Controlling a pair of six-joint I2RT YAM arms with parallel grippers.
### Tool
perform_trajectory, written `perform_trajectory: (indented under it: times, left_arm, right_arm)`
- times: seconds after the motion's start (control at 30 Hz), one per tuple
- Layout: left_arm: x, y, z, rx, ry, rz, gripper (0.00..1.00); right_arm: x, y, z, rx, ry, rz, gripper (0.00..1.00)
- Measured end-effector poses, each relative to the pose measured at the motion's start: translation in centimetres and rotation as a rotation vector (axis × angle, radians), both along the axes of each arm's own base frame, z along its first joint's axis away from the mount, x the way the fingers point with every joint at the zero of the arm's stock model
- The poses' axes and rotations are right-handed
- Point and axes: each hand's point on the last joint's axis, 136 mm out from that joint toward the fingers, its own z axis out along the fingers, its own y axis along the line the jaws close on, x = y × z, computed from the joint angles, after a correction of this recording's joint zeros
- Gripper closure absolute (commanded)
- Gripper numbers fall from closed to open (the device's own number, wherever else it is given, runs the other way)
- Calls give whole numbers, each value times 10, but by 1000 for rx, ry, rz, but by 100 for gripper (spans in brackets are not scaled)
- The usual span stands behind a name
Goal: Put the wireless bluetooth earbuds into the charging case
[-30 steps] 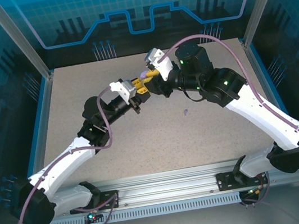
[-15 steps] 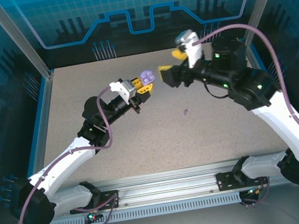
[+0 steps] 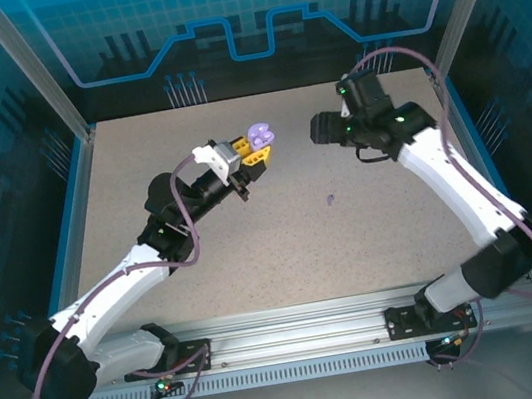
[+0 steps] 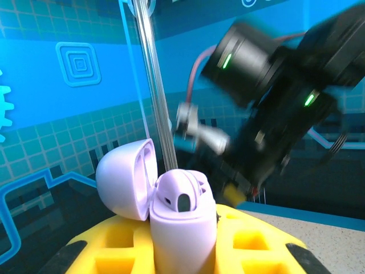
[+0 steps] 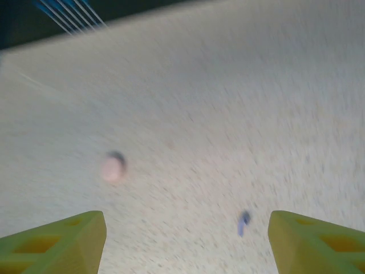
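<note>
Left end effector (image 3: pixel 249 158) is clamped on the lilac plastic charging case (image 4: pixel 181 228), holding it up over the far middle of the speckled grey worktop (image 3: pixel 254 252), lid flipped open. Looks like one pale earbud (image 4: pixel 182 200) sits inside, but that's a guess. Right end effector (image 5: pixel 185 237) has its yellow fingers (image 5: pixel 63 240) spread apart and empty, off to the case's right. A tiny purplish-grey stemmed earbud (image 3: pixel 331 199) lies loose on the worktop nearer in, so at least that one's left.
</note>
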Motion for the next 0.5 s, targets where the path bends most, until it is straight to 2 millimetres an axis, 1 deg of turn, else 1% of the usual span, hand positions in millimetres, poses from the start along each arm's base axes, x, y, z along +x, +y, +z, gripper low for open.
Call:
perform_trajectory:
  times: [0.03, 0.1, 0.13, 0.17, 0.23, 0.33, 0.43, 0.5]
  left_arm:
    - [0, 0, 1, 1, -5, 2, 100]
    - [-1, 1, 2, 2, -13, 5, 100]
    - [-1, 1, 3, 2, -17, 5, 100]
    - [-2, 2, 3, 2, -18, 6, 100]
    - [-3, 2, 5, 0, -22, 6, 100]
    - [-4, 3, 7, -3, -25, 6, 100]
    - [-5, 4, 9, -6, -30, 6, 100]
    - [-6, 4, 10, -8, -33, 6, 100]
  right_arm:
    - [0, -2, -20, -8, 60, -23, 23]
    - [1, -4, -48, -16, 154, -66, 12]
    - [3, -5, -59, -20, 187, -84, 3]
    - [4, -6, -66, -23, 208, -96, 0]
    - [6, -7, -85, -41, 260, -118, 0]
    - [9, -8, -105, -65, 309, -133, 0]
    - [12, -12, -119, -105, 331, -153, 0]
    - [15, -16, -124, -133, 334, -167, 0]
